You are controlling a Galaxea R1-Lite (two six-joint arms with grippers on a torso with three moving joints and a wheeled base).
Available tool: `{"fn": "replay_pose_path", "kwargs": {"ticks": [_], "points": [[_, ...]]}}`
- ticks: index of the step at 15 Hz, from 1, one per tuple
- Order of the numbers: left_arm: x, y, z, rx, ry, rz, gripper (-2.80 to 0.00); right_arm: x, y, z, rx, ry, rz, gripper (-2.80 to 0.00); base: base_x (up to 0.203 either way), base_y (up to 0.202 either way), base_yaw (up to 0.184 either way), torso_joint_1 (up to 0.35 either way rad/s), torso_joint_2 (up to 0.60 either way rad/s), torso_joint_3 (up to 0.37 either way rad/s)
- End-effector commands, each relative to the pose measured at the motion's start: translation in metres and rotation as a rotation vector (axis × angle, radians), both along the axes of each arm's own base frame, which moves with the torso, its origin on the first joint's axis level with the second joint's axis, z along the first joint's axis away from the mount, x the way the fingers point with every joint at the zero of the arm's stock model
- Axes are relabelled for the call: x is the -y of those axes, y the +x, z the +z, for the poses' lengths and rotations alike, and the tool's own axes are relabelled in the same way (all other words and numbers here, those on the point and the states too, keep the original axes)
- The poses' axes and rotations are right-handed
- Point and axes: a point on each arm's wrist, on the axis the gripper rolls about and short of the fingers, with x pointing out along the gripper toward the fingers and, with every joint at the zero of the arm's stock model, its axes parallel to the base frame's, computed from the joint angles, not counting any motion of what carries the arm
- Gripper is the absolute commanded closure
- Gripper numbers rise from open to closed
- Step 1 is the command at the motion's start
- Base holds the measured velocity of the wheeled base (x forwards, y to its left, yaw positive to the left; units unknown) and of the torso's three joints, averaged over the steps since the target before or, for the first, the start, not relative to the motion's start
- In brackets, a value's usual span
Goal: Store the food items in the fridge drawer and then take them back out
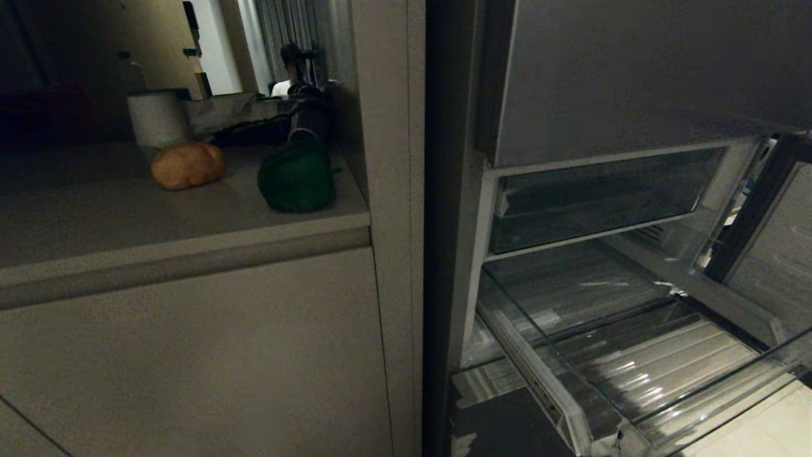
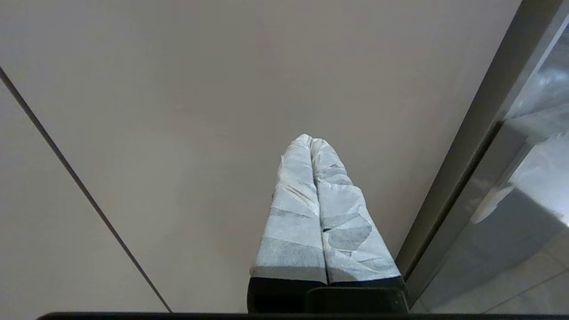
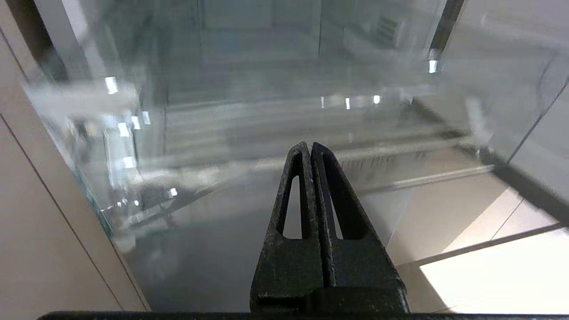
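Tan-brown, the potato point(image 1: 188, 165) sits on the pale counter point(image 1: 127, 222) beside a green pepper point(image 1: 297, 176), well apart from the clear fridge drawer point(image 1: 634, 374), which stands pulled out. The left gripper point(image 2: 311, 141), fingers pressed together, faces a cabinet door point(image 2: 178, 111); the right gripper point(image 3: 308, 146), fingers likewise together, points at the drawer's clear front.
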Motion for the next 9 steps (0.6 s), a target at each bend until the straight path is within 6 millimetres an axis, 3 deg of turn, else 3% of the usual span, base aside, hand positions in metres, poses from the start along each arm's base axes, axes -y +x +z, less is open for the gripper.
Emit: {"fn": "replay_pose_path", "kwargs": {"ticks": [1,5,9], "points": [[0.0,0.0001,0.0,-0.001,0.0,0.001,0.0,0.0,0.0024,-0.0085,-0.03,0.0,0.0,0.0,0.0,0.0,0.0,0.259,-0.59,-0.33],[0.0,0.0001,0.0002,0.0,0.0,0.001,0.0,0.0,0.0024,-0.0085,-0.03,-0.002,0.0,0.0,0.0,0.0,0.0,0.26,-0.59,-0.334],[0.0,0.0001,0.0,-0.001,-0.001,0.001,0.0,0.0,0.0024,-0.0085,-0.03,0.0,0.0,0.0,0.0,0.0,0.0,0.176,-0.38,-0.211]]}}
